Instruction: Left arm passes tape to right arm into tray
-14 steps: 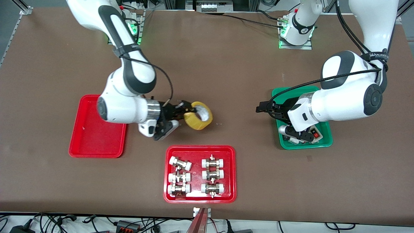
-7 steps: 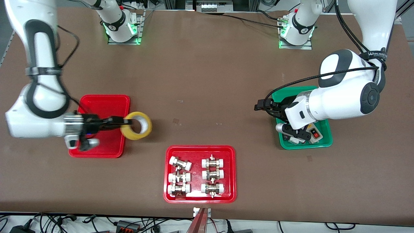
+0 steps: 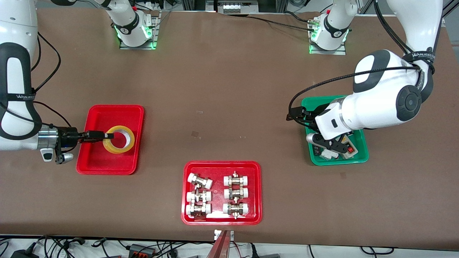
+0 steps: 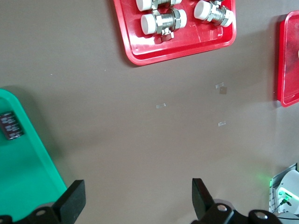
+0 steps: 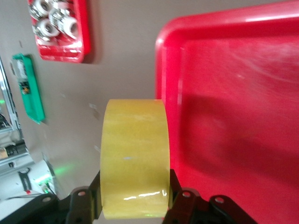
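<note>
Tape [image 3: 119, 139], yellow ring with pale core, gripped by right claw [image 3: 107, 136] and hanging over plain red tray [image 3: 94, 162], toward the right arm's end of the counter [image 3: 229, 89]. Clenched on the wall of the roll, one finger [image 3: 109, 135] reaching into the hole, the other not clearly visible. Seen in the right wrist view as a broad yellow band [image 5: 134, 156] held between two black fingers [image 5: 180, 198], with red tray floor [image 5: 233, 116] below it. Whether touching the tray floor or just above it, cannot tell.

Right arm [image 3: 16, 93] coming in from the counter's edge at its own end, steel cuff [image 3: 47, 139] just beside the tray.

Left claw [image 3: 299, 116] hovering at the rim of green tray [image 3: 363, 156], toward the left arm's end of the counter, well apart from the tape. Released and empty: in the left wrist view two black fingers [image 4: 72, 203] spread wide with bare brown counter [image 4: 140, 93] between them. Left arm [image 3: 380, 104] waiting over the green tray, covering most of it; small box with red switch [image 3: 348, 148] showing under the wrist.

Squarer red tray [image 3: 258, 193] nearer to the front camera, between the two other trays, holding six metal fittings with white caps [image 3: 235, 195] in two columns.
</note>
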You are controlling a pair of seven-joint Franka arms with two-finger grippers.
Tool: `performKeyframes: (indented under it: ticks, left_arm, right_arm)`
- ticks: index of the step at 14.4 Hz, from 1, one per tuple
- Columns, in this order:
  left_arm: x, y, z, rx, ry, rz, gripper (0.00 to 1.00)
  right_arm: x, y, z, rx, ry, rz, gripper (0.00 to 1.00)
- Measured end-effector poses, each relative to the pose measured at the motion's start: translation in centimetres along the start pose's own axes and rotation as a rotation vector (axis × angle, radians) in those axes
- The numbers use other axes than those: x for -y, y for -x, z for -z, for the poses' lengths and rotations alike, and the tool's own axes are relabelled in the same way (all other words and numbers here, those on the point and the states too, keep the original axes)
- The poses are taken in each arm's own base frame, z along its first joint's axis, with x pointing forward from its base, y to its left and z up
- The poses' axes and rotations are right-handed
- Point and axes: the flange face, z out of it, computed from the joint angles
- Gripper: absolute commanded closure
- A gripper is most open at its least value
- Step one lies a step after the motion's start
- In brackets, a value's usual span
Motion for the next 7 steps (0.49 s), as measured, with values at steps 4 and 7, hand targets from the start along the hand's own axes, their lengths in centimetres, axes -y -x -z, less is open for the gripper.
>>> performKeyframes:
  ticks: [4,7]
  left_arm:
    - [-0.2,0.6,0.5,0.015,-0.037,-0.012,0.00]
    - [0.0,1.2,1.1,0.028,-0.087,-0.023,0.00]
  right_arm:
    - [-2.6,0.9,-0.9,0.040,-0.024,-0.005,0.59]
    - [-4.4,1.2,-1.6,0.048,-0.034,0.015,0.59]
